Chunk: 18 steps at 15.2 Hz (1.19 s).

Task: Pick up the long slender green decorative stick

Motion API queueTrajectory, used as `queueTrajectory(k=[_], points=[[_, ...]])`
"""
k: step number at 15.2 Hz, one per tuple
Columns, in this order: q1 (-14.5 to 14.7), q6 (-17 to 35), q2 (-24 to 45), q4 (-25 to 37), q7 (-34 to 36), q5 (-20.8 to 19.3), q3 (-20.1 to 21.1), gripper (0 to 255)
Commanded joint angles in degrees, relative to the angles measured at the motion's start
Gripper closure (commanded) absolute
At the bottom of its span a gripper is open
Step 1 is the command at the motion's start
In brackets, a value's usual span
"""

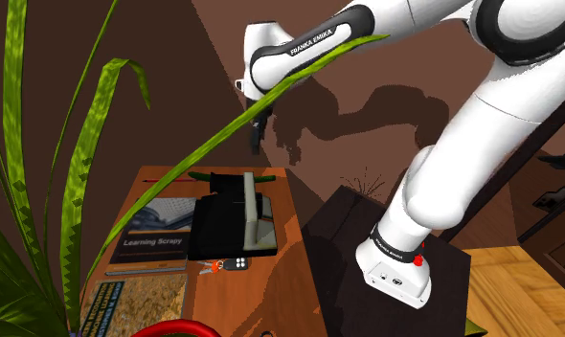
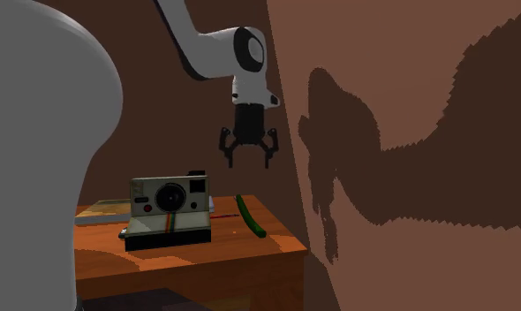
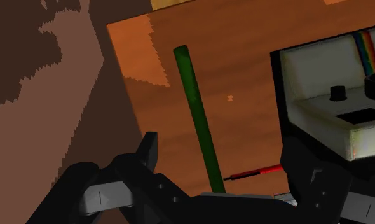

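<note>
The stick [image 3: 197, 114] lies flat on the wooden table [image 3: 243, 57], along the edge nearest the wall [image 2: 409, 221] and just beside the instant camera [image 2: 169, 212], with a clear strip of tabletop between the two. Treat the stick as light, stiff and smooth-sided. Judged by its round section, it can roll or slip out of a loose pinch, and its length will make it tip if you take it by one end. Take hold near its middle, with the fingers [image 3: 148, 149] closing across its width. The gripper [image 2: 248, 162] hovers above the stick with its fingers spread wide and holding nothing. In the wrist view the stick runs between them untouched. Expect to bring the fingertips right down to the table, because the stick sits low. Note the thin red rod [image 3: 253, 172] by the stick's near end, and keep the pinch away from it and from the camera.
</note>
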Motion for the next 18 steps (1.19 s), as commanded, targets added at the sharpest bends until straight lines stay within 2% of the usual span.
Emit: queueTrajectory(k=[1, 8, 18], points=[[0.6, 2.7, 5.0, 1.9, -2.7, -0.6, 0.4, 0], [2.2, 8.8, 20.0, 9.6, -10.7, -3.8, 2.2, 0], [2.5, 14.1, 25.4, 9.6, -10.5, -4.7, 2.1, 0]])
